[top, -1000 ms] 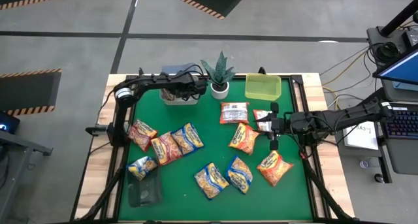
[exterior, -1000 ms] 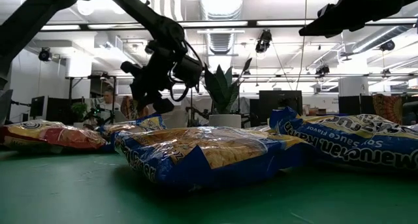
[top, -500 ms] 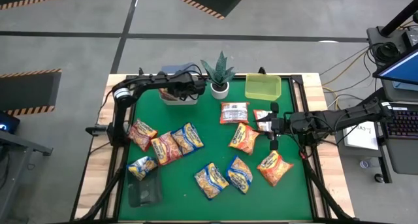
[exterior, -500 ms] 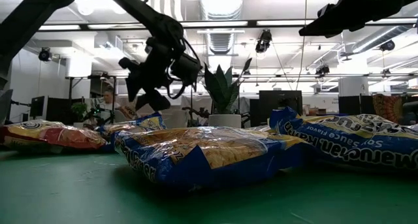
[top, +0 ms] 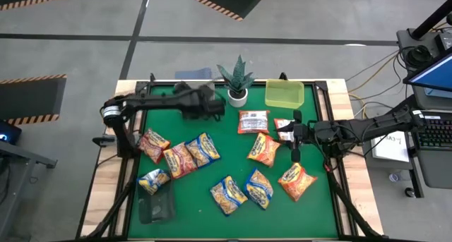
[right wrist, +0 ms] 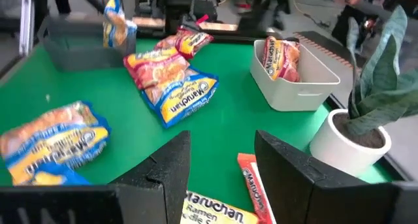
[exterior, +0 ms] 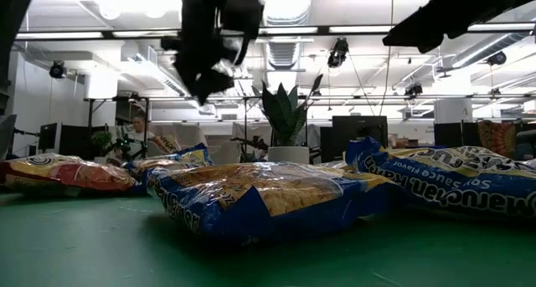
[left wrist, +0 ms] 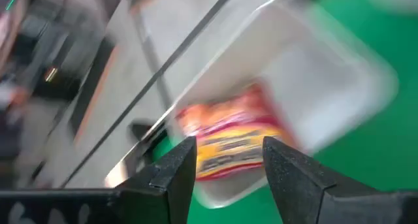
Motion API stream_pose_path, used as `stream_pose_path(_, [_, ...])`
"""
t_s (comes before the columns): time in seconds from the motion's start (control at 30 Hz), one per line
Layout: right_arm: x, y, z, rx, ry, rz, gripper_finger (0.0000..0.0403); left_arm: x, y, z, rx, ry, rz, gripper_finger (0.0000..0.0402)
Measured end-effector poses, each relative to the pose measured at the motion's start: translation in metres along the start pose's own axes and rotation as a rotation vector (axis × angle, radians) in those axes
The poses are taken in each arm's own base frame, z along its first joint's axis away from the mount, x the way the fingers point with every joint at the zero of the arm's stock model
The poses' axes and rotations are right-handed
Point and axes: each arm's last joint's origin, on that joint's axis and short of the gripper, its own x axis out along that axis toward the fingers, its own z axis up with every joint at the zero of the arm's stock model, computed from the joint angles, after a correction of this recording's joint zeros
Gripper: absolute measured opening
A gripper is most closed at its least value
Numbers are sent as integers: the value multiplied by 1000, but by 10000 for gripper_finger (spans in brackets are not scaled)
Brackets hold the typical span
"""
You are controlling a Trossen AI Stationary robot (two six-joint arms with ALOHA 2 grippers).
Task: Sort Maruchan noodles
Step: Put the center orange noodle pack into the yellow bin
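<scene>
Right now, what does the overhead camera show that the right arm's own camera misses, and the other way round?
Only the high view shows the yellow-green bin and both arms at once.

Only the right wrist view looks into the white bin and shows an orange-red noodle packet in it.

Both show the potted plant and loose Maruchan packets lying on the green table.

Eleven noodle packets (top: 204, 149), three bins (top: 284, 93), one plant (top: 236, 80)
</scene>
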Motion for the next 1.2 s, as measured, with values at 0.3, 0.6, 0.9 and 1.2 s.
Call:
stream_pose_path(0.3, [14, 5, -13, 306, 91, 1, 159, -95, -75, -17, 402, -437, -499, 122])
stream_pose_path(0.6, [27, 12, -49, 597, 462, -40, 138, -127, -115, -30, 562, -828, -932, 66])
stream_pose_path(0.9, [11, 7, -65, 645, 654, -145, 132, -88, -131, -46, 328, -948, -983, 4])
stream_pose_path(1.2, [14, -1, -49, 658, 555, -213, 156, -61, -145, -59, 132, -1063, -1033, 1])
